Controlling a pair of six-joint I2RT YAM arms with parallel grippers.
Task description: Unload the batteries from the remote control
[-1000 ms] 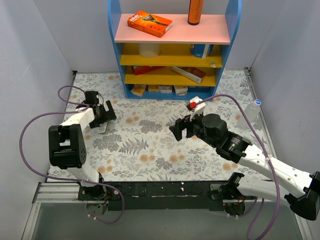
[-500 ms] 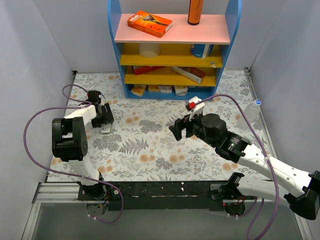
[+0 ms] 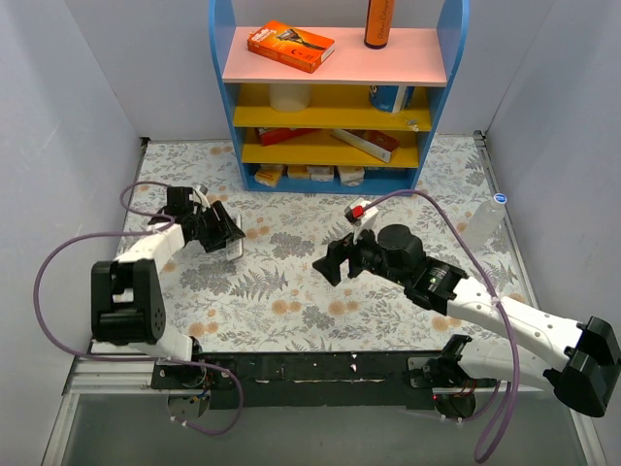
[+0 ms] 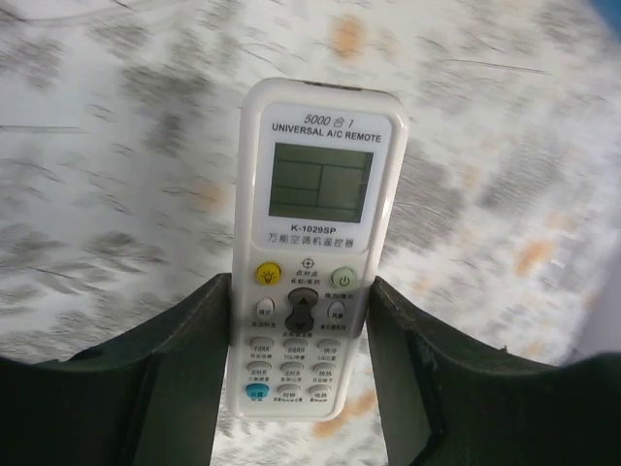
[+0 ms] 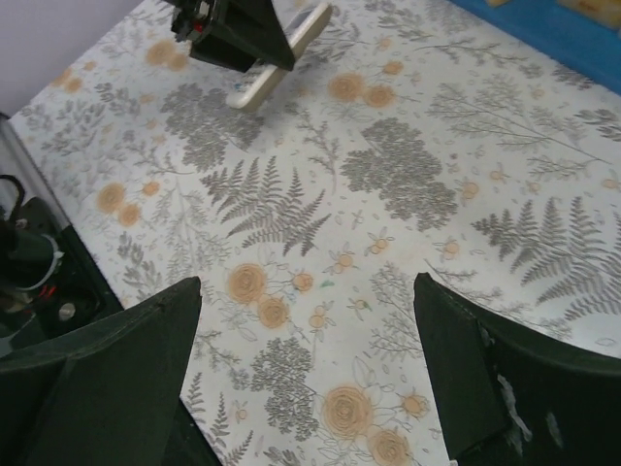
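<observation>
The left gripper (image 3: 225, 233), fingers clamped on the lower sides of the remote control (image 4: 310, 223), has carried it from the left edge of the floral table (image 3: 291, 291) toward the centre, button face to the wrist camera. The right gripper (image 3: 333, 263), fingers apart and empty, has swung in toward it. No batteries are visible, so unloading seems not yet begun.

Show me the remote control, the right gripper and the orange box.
remote control (image 4: 309, 248): left wrist view, middle of button face.
right gripper (image 5: 307, 282): right wrist view, midway between fingers.
orange box (image 3: 290, 46): top external view, top face centre.
</observation>
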